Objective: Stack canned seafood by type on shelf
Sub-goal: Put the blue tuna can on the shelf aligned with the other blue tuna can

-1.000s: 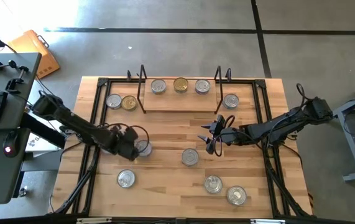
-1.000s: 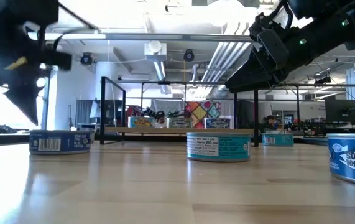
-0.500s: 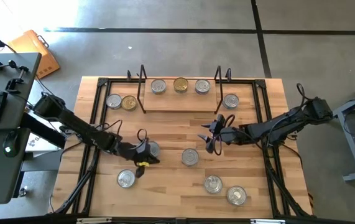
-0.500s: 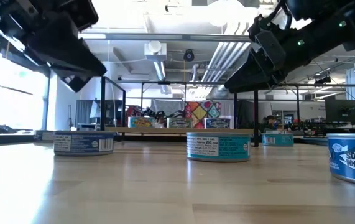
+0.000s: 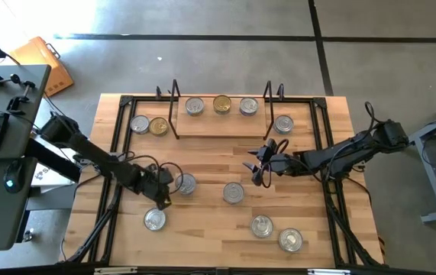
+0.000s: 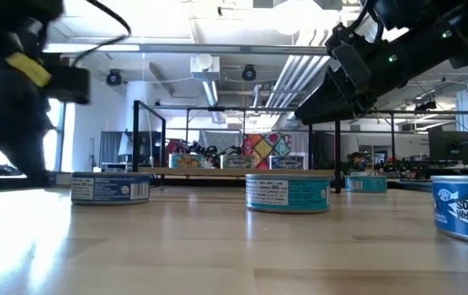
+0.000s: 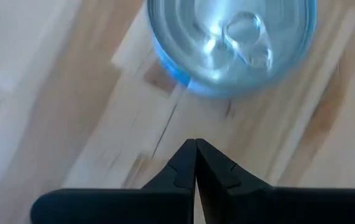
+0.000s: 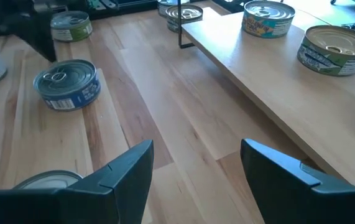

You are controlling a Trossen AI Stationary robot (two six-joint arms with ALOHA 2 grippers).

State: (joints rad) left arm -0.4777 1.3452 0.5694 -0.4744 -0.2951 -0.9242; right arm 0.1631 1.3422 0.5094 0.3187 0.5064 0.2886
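Wooden table [image 5: 202, 229] carries scattered tins; the left gripper [image 5: 159, 200], fingers pinched shut on nothing, sits just beside a blue tin [image 5: 185, 183], to its left. Right gripper [image 5: 257, 164] hovers mid-table, spread, empty.

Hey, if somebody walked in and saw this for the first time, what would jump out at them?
Probably the round tins scattered over the wooden table, with three tins lined up on the low shelf at the far edge. Next, the two dark arms: the left gripper, shut and empty, sits beside a silver-topped tin, while the right gripper hangs open over the table's middle.
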